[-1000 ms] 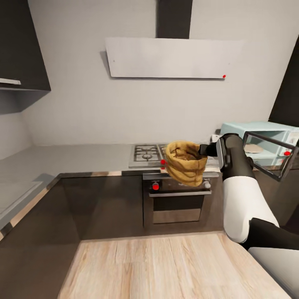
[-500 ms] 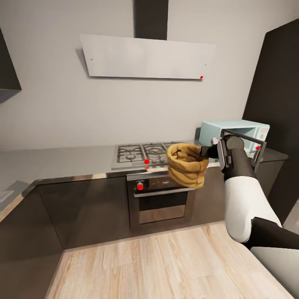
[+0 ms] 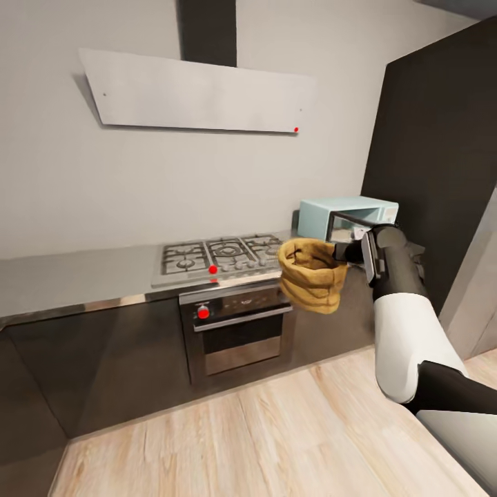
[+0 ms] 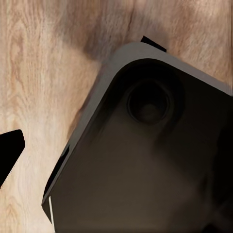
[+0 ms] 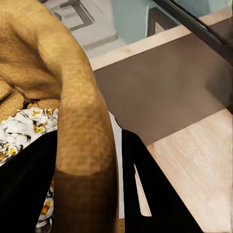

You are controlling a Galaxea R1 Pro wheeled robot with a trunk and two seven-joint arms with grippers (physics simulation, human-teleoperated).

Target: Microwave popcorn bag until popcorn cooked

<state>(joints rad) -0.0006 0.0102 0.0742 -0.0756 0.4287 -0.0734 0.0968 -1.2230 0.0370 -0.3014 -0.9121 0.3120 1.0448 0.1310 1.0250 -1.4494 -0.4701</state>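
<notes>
My right gripper point(image 3: 339, 252) is shut on the rim of the tan popcorn bag point(image 3: 310, 274) and holds it in the air in front of the counter's edge, beside the oven. In the right wrist view the bag's rolled rim point(image 5: 82, 126) sits pinched between the black fingers point(image 5: 145, 194), and white and yellow popcorn point(image 5: 19, 127) shows inside. The mint-blue microwave point(image 3: 345, 212) stands on the grey countertop point(image 3: 83, 273) just behind the bag, its dark door point(image 3: 355, 224) swung open. A black fingertip point(image 4: 9, 153) of the left gripper shows over the wood floor.
A steel gas hob point(image 3: 221, 255) lies over a built-in oven point(image 3: 235, 324) to the left of the bag. The white slanted hood point(image 3: 200, 93) hangs above. A tall dark cabinet point(image 3: 442, 172) rises right of the microwave. Pale wood floor point(image 3: 241, 428) lies before the cabinets; my own base point(image 4: 145, 160) shows below.
The camera has swung to the right, so the hob, oven and hood slid left in the picture and the microwave did too. The bag stays in the right gripper.
</notes>
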